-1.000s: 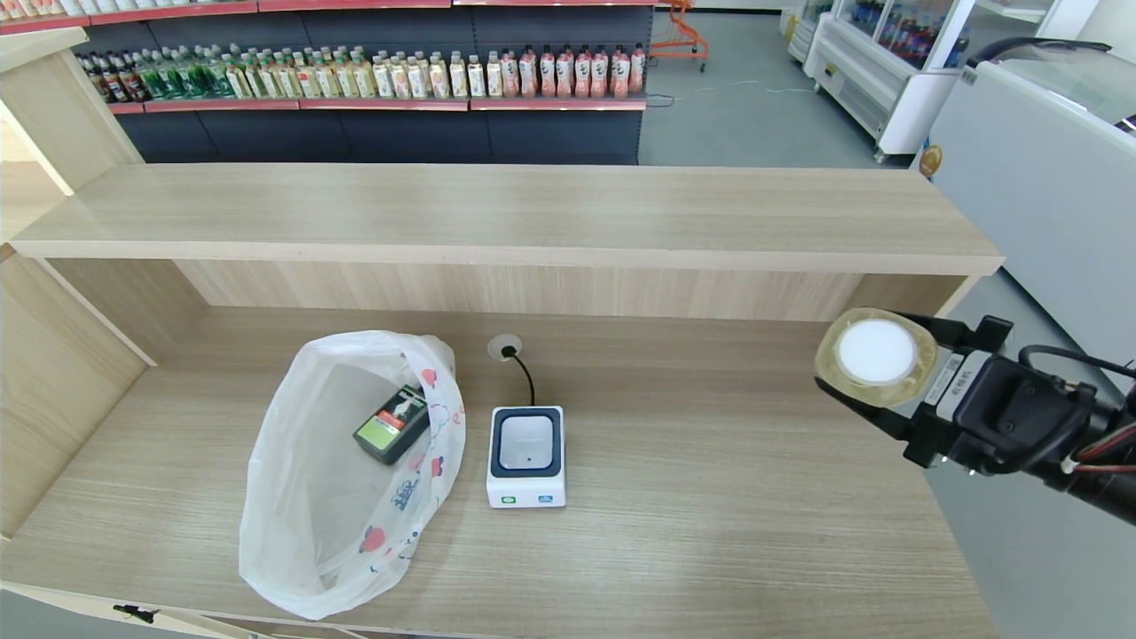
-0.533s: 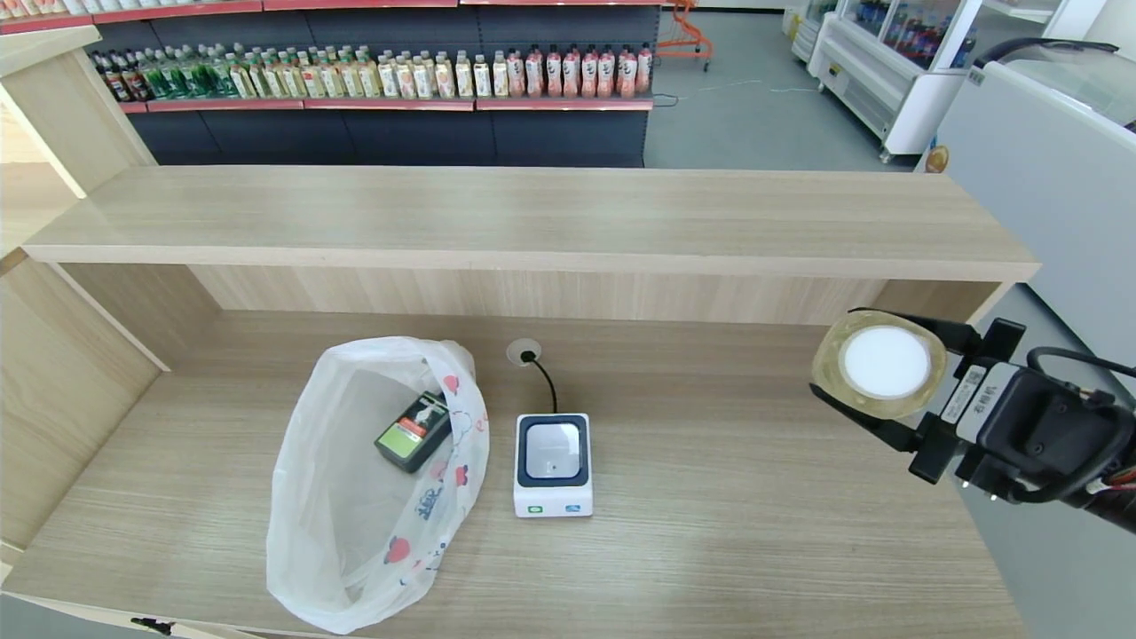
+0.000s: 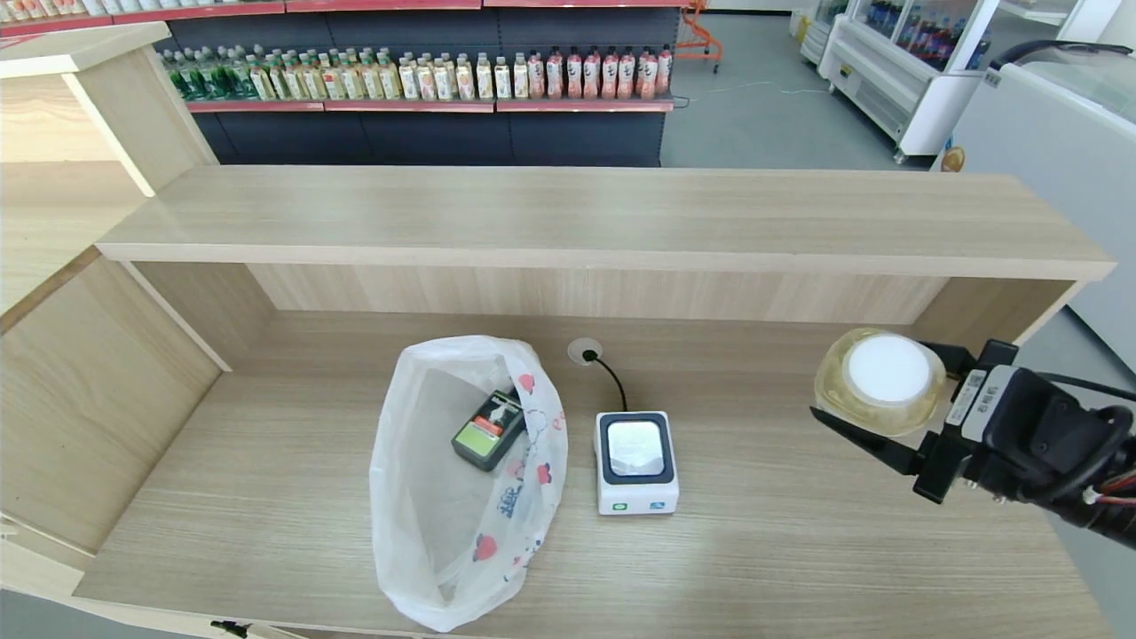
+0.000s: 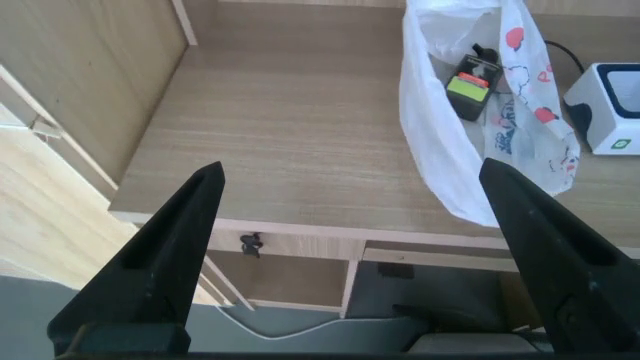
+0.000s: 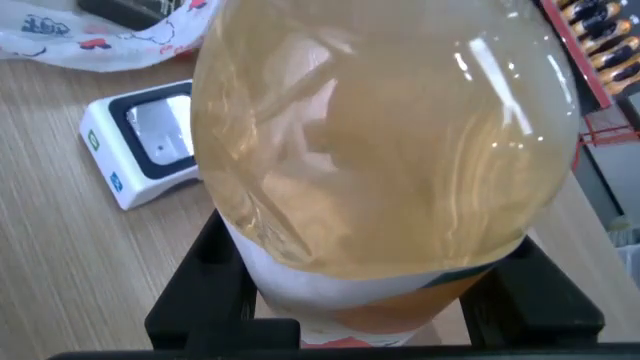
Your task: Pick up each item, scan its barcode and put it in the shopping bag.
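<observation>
The pale wooden table (image 3: 799, 550) (a raised ledge (image 3: 603, 222) runs along its far side) carries a white shopping bag (image 3: 417, 506) lying open left of the middle. Just beside it stands a small white scanner (image 3: 636, 461), its black cable (image 3: 612, 383) running to a round hole (image 3: 585, 351) behind.

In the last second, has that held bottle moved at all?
Yes. The bottle in the right end effector has drawn closer to the scanner, toward the robot's left; the camera shifted too.
</observation>
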Available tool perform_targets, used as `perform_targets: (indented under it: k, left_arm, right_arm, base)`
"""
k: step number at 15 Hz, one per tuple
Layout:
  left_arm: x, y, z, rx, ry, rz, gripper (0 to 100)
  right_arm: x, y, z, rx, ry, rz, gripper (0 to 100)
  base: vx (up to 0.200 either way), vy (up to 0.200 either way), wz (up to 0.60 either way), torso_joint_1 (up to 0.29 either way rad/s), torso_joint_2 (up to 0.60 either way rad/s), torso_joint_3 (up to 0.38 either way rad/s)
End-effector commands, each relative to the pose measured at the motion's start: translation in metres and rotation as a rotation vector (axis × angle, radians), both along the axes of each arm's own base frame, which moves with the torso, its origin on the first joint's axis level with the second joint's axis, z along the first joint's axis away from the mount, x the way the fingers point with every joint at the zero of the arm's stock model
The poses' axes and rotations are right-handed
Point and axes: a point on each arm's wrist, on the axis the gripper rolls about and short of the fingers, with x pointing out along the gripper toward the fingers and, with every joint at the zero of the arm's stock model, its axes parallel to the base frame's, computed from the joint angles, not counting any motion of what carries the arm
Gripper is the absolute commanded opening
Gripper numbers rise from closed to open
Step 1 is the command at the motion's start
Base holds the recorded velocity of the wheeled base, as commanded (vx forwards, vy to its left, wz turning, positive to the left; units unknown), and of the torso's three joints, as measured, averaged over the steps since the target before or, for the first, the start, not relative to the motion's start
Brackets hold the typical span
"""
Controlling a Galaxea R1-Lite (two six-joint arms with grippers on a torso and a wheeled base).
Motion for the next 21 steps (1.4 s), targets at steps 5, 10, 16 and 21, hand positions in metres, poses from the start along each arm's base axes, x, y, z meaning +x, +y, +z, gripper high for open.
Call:
perform_targets:
  k: [5, 10, 16, 21]
  left_arm:
    - [0.000, 0.000, 0.000, 0.000, -0.001, 0.000, 100]
    - [0.000, 0.000, 0.000, 0.001, 0.000, 0.000, 100]
    - [0.000, 0.000, 0.000, 0.001, 0.000, 0.000, 100]
    - [0.000, 0.000, 0.000, 0.001, 0.000, 0.000, 100]
  right_arm:
    - [0.027, 0.007, -0.028, -0.031, 0.126, 0.038, 0]
    - [0.043, 0.008, -0.037, -0.016, 0.107, 0.079, 0]
    - [0.065, -0.001, -0.056, -0.022, 0.162, 0.096, 0]
    - [0.096, 0.008, -0.081, -0.007, 0.089, 0.221, 0]
  base:
    - [0.000, 0.200, 0.00, 0.002, 0.01, 0.002]
    - [0.000, 0.040, 0.00, 0.000, 0.00, 0.000]
    - [0.000, 0.000, 0.00, 0.000, 0.00, 0.000]
    - [0.000, 0.000, 0.00, 0.000, 0.00, 0.000]
